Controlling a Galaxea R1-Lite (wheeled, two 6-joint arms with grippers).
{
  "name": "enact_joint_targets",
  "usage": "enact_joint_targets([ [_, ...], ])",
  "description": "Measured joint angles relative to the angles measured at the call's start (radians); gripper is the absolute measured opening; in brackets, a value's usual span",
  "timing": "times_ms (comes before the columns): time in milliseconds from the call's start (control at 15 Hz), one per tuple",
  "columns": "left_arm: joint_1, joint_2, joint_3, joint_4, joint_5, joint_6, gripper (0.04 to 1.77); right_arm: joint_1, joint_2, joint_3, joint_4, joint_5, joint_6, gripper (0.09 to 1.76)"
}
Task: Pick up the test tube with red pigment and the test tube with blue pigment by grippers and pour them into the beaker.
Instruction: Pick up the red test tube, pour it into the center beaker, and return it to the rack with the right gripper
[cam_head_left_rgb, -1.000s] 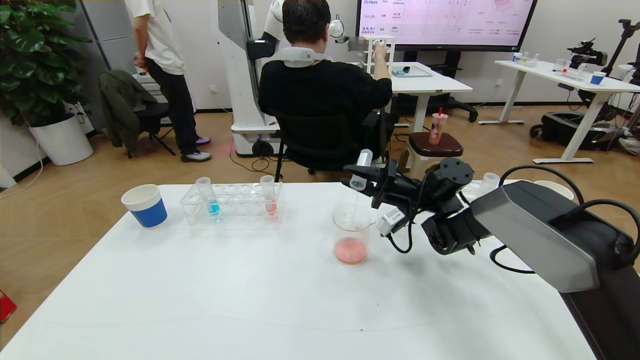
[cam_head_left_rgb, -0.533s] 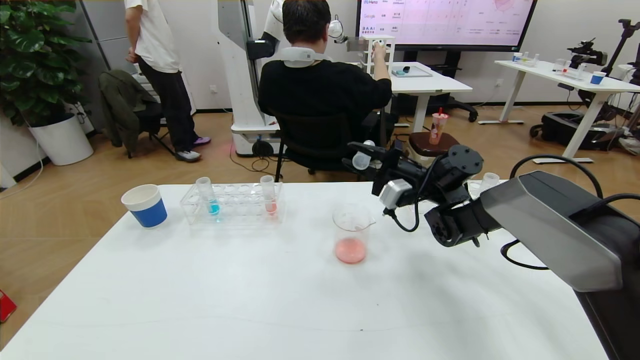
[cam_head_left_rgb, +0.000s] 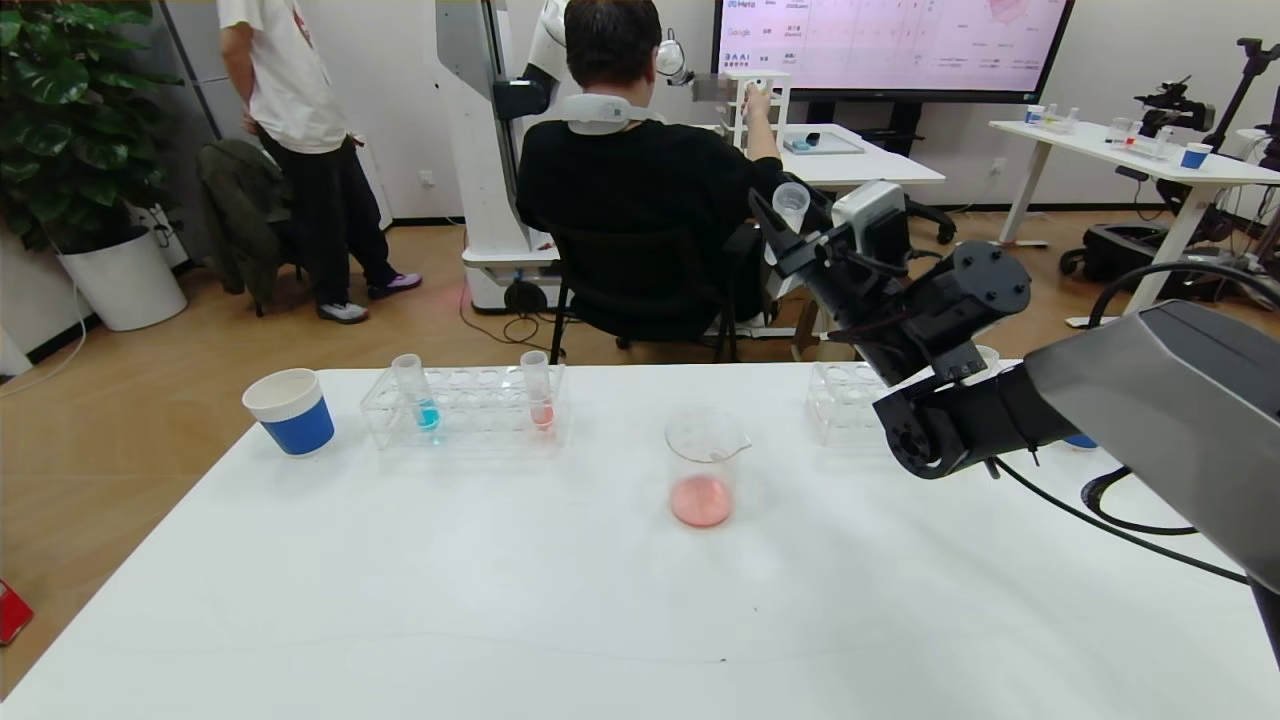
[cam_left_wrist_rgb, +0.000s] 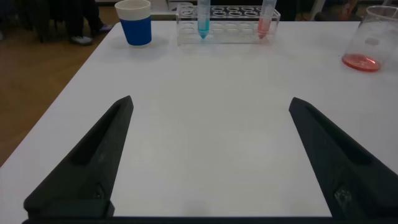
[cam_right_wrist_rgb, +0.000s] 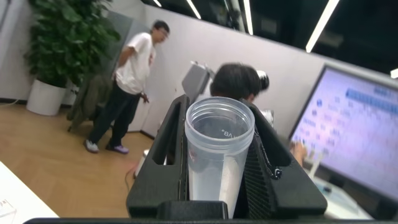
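Note:
The clear beaker (cam_head_left_rgb: 703, 468) stands mid-table with pink-red liquid in its bottom. A clear rack (cam_head_left_rgb: 465, 410) at the back left holds the test tube with blue pigment (cam_head_left_rgb: 424, 400) and a test tube with red pigment (cam_head_left_rgb: 540, 398), both upright. My right gripper (cam_head_left_rgb: 792, 218) is raised high, to the right of and beyond the beaker, shut on a clear tube (cam_right_wrist_rgb: 219, 155) that looks empty, mouth up. My left gripper (cam_left_wrist_rgb: 211, 155) is open and empty, low over the near table; its view shows the blue tube (cam_left_wrist_rgb: 203, 22), red tube (cam_left_wrist_rgb: 265, 22) and beaker (cam_left_wrist_rgb: 367, 43).
A blue-and-white paper cup (cam_head_left_rgb: 290, 410) stands left of the rack. A second clear rack (cam_head_left_rgb: 845, 400) sits at the back right, partly behind my right arm. A seated person (cam_head_left_rgb: 640, 190) and a standing person (cam_head_left_rgb: 290, 120) are beyond the table's far edge.
My right gripper lifted up and to the right, away from above the beaker, and turned its tube from tilted mouth-down to mouth-up. The standing person shifted left.

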Motion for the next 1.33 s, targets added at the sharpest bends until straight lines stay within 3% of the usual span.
enact_joint_targets([
  [133, 0.0, 0.0, 0.0, 0.0, 0.0, 0.0, 1.75, -0.011, -0.064, 0.072, 0.09, -0.152, 0.102, 0.52],
  [267, 0.0, 0.0, 0.0, 0.0, 0.0, 0.0, 1.75, -0.031, -0.113, 0.108, 0.169, -0.22, 0.154, 0.52],
  [533, 0.0, 0.0, 0.0, 0.0, 0.0, 0.0, 1.75, -0.075, -0.217, 0.163, 0.337, -0.231, 0.261, 0.52],
  [800, 0.0, 0.0, 0.0, 0.0, 0.0, 0.0, 1.75, -0.144, -0.336, 0.187, 0.598, -0.23, 0.321, 0.52],
  [933, 0.0, 0.0, 0.0, 0.0, 0.0, 0.0, 1.75, -0.158, -0.382, 0.217, 0.611, -0.231, 0.376, 0.52],
  [1333, 0.0, 0.0, 0.0, 0.0, 0.0, 0.0, 1.75, -0.231, -0.442, 0.295, 0.604, -0.229, 0.382, 0.52],
])
